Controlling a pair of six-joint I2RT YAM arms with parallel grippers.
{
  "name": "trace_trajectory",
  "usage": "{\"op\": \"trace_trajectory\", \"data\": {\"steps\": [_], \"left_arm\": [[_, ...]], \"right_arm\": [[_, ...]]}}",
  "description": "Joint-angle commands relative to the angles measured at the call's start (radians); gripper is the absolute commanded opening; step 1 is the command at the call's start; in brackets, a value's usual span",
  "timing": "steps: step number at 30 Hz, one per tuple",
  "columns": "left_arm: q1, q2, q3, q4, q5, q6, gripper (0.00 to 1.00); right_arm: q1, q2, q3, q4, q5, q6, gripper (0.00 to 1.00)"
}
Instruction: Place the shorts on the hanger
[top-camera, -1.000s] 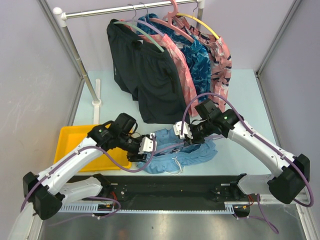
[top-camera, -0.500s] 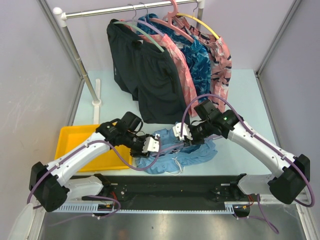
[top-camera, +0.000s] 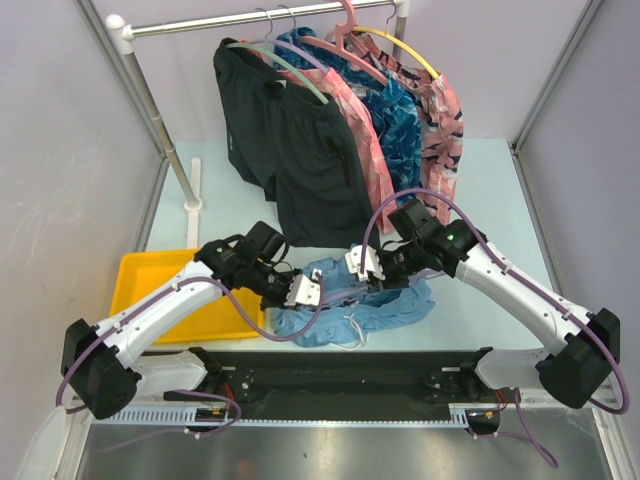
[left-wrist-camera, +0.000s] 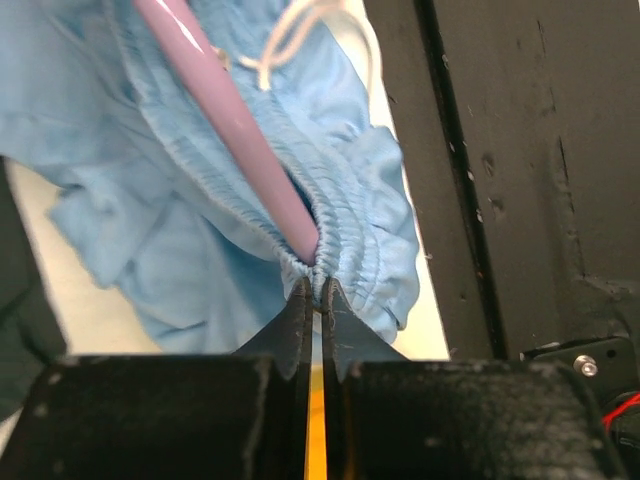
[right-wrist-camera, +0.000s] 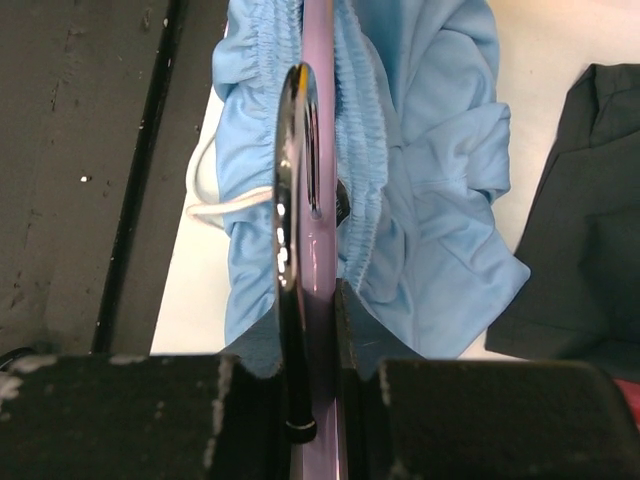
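Observation:
The light blue shorts (top-camera: 385, 312) lie bunched on the table near the front edge, between the two arms. The lavender hanger (right-wrist-camera: 320, 150) runs into their gathered waistband, its silver hook (right-wrist-camera: 288, 190) beside it. My right gripper (right-wrist-camera: 315, 295) is shut on the hanger by the hook. My left gripper (left-wrist-camera: 315, 285) is shut on the waistband of the shorts (left-wrist-camera: 180, 220), right where the hanger's arm (left-wrist-camera: 230, 130) ends inside the fabric. A white drawstring (left-wrist-camera: 300, 25) lies loose on the cloth. In the top view the left gripper (top-camera: 305, 292) is at the shorts' left end and the right gripper (top-camera: 365, 268) at their upper edge.
A clothes rail (top-camera: 260, 20) at the back carries black shorts (top-camera: 300, 160) and patterned ones on green and pink hangers. A yellow tray (top-camera: 150, 275) sits at the left. The black base strip (top-camera: 330, 370) runs along the table's front edge.
My left gripper moved right to the shorts and closed on the waistband. The right gripper kept its hold on the hanger and stayed in place.

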Motion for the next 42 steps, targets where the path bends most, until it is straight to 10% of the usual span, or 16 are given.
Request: {"op": "trace_trajectory", "data": {"steps": [1, 9, 15, 29, 35, 42], "left_arm": [[-0.019, 0.015, 0.154, 0.018, 0.061, -0.026, 0.0], [-0.073, 0.048, 0.23, 0.046, 0.058, -0.094, 0.01], [-0.005, 0.002, 0.176, 0.054, 0.094, -0.224, 0.59], [-0.013, -0.073, -0.017, 0.292, -0.042, -0.491, 0.77], [-0.066, -0.023, -0.051, 0.4, -0.102, -0.519, 0.6], [-0.076, -0.032, -0.066, 0.451, -0.085, -0.568, 0.0]], "right_arm": [[0.015, -0.002, 0.01, 0.05, -0.051, -0.003, 0.0], [0.022, 0.008, 0.01, 0.106, -0.051, 0.033, 0.0], [-0.012, 0.002, 0.01, 0.111, -0.071, 0.078, 0.0], [-0.02, 0.009, 0.01, 0.157, -0.091, 0.121, 0.0], [-0.005, -0.017, 0.008, 0.152, -0.068, 0.173, 0.0], [0.005, -0.049, 0.01, 0.217, 0.046, 0.346, 0.07]]}}
